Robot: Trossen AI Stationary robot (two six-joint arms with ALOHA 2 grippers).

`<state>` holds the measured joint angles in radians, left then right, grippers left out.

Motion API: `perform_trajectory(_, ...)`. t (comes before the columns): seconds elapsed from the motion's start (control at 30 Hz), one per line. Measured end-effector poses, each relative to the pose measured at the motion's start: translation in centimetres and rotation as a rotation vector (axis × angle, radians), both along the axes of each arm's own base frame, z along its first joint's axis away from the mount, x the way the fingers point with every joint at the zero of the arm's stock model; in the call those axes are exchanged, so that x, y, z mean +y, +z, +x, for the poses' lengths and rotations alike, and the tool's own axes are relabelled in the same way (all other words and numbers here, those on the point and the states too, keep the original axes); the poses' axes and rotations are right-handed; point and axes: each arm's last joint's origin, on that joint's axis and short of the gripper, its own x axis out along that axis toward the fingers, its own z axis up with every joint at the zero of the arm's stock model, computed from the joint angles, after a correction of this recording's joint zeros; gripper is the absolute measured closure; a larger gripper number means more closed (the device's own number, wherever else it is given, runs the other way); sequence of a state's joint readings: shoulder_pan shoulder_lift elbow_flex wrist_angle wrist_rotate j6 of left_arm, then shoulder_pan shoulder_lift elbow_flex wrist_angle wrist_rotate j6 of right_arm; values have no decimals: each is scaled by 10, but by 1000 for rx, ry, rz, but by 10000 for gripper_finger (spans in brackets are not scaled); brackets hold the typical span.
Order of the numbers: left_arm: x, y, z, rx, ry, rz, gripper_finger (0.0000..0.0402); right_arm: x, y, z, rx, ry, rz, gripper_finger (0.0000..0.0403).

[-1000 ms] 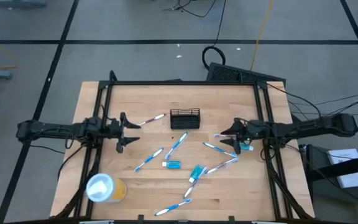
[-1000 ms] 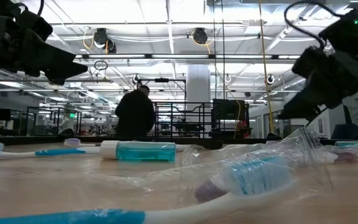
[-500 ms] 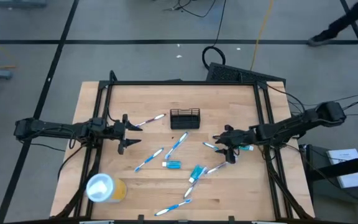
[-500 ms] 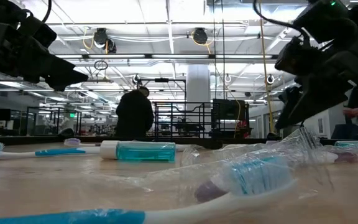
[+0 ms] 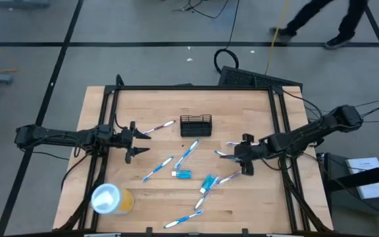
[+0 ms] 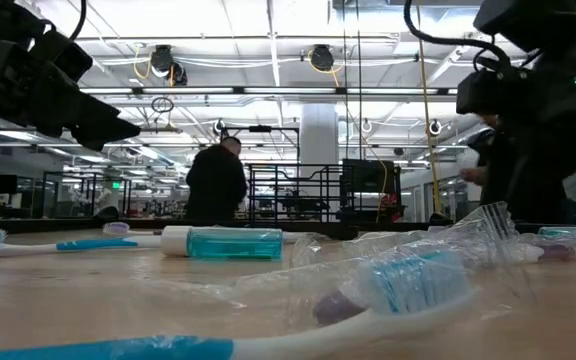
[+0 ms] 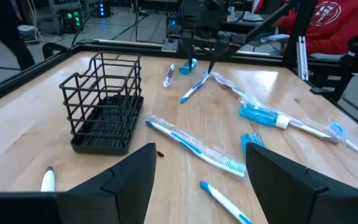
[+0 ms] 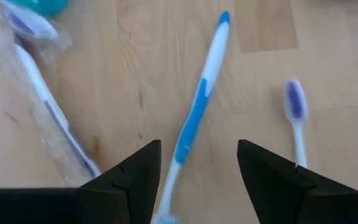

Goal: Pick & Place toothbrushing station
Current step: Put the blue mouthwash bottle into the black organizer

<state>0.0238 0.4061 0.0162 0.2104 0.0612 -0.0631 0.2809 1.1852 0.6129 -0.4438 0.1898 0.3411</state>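
Since a second ago the right arm has reached farther in over the counter, while the left arm has barely shifted and the holder and brushes lie as they did. No readable brand or writing shows on any item.

At the counter's left side, the left pincer hovers with its fingers spread wide and nothing between them. Near the front left corner a yellow cup with a white lid lies on the wood. The toothbrushing station, a small black wire holder, stands upright toward the back, about midway across, apart from both pincers; the left wrist view shows it with nothing in its compartments. Blue-and-white toothbrushes, some in clear wrappers, are scattered in front of it, with a teal toothpaste tube among them. The right pincer hangs open and empty right of centre, directly above a blue-handled toothbrush seen between its fingers.

Light wood planks in a black frame form the counter. Beyond lies a grey floor with black lines, a person walking past the back edge.
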Motion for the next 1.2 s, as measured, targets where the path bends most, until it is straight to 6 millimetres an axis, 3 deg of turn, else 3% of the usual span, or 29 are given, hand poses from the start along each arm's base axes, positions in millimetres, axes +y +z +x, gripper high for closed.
perform_trajectory(0.27, 0, 0, 0, -1, 8, 1, 149, 4, 23, -3, 110, -32, -53, 200)
perform_trajectory(0.5, 0, 0, 0, 5, 8, 3, 149, 6, 31, -18, 263, -97, -81, 200)
perform_trajectory(0.77, 0, -1, 0, 6, 8, 8, 149, 13, 31, -38, 394, -175, -111, 200)
perform_trajectory(1.2, 0, -1, 0, 6, 8, 9, 149, 27, 31, -53, 460, -254, -81, 210)
